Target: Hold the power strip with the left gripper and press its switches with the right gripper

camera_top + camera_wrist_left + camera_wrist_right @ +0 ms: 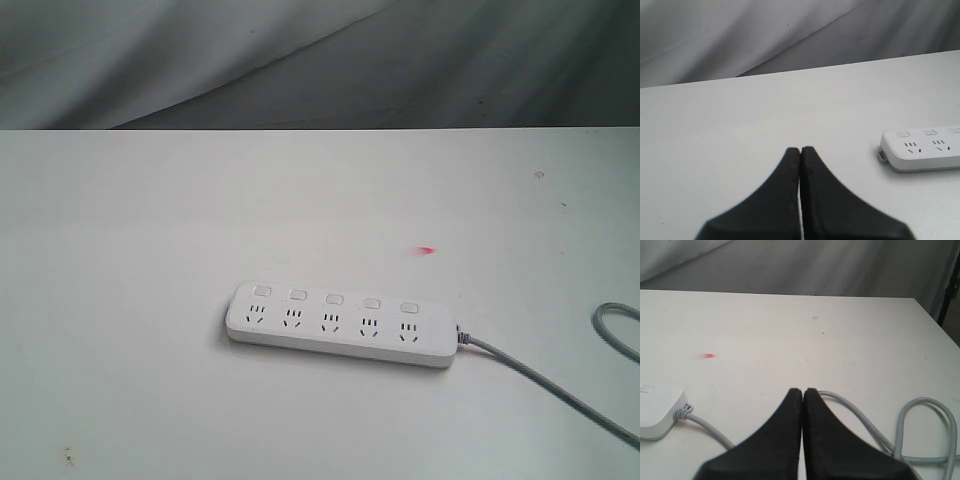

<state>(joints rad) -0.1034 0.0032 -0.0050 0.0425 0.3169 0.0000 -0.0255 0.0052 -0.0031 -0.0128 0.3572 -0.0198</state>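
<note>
Exterior view: power strip (340,325) flat on the white table (150,220), sockets (329,322) and the row of five switches (334,298) facing up, grey cord (540,385) trailing from one end; neither arm in sight there. Left wrist view: left gripper (800,150) with its two black fingers pressed together, nothing between them, over the table; cordless end of the strip ahead of the tips and off to one side, well apart. Right wrist view: right gripper (803,391) likewise closed tight and empty; cord end of the strip off to the side of those tips, also well apart, with the cord looping close by them. Nothing held or pressed now, but the work is likely already done. Expect a light, stiff plastic bar with a smooth, probably slippery shell, likely to skate or pivot under a push unless pinned. For any repeat, best to spread the left fingers and clamp across the narrow width near the cordless end, clear of the buttons. Press each switch with the closed right tips, straight down, gently; mind the cord tugging the bar round.
</note>
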